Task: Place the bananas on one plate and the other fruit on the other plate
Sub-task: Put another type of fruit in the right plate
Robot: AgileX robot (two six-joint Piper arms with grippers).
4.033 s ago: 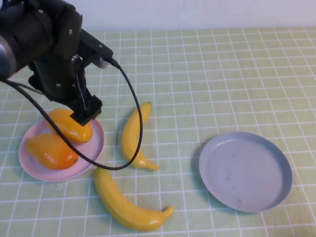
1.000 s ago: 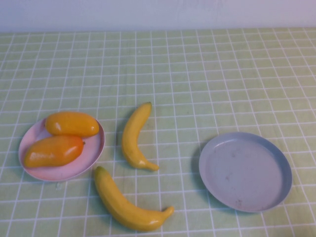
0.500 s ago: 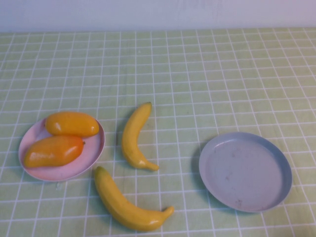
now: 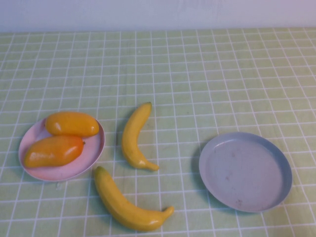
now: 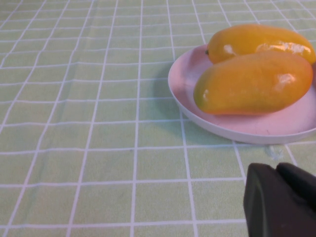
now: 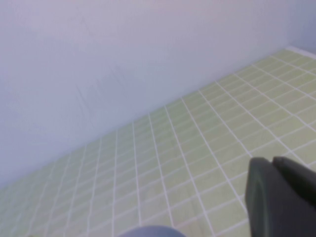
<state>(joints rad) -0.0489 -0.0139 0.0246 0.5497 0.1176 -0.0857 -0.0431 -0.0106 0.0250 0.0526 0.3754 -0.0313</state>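
Observation:
Two orange-yellow mangoes (image 4: 72, 124) (image 4: 52, 150) lie side by side on the pale pink plate (image 4: 91, 152) at the left. The smaller banana (image 4: 133, 137) lies on the cloth just right of that plate, and the bigger banana (image 4: 126, 207) lies near the front edge. The grey-blue plate (image 4: 245, 171) sits bare at the right. Neither arm shows in the high view. In the left wrist view my left gripper (image 5: 276, 170) is shut and holds nothing, a little short of the pink plate (image 5: 237, 131) and its mangoes (image 5: 252, 84). My right gripper (image 6: 273, 165) is shut too, over bare cloth.
A green checked cloth (image 4: 207, 74) covers the table up to a pale wall (image 4: 158, 12) at the back. The rim of the grey-blue plate (image 6: 150, 231) peeks into the right wrist view.
Four seconds ago the left arm hung over the pink plate with a mango under its gripper; it has since pulled back out of the high view. No fruit or plate has moved over the last second.

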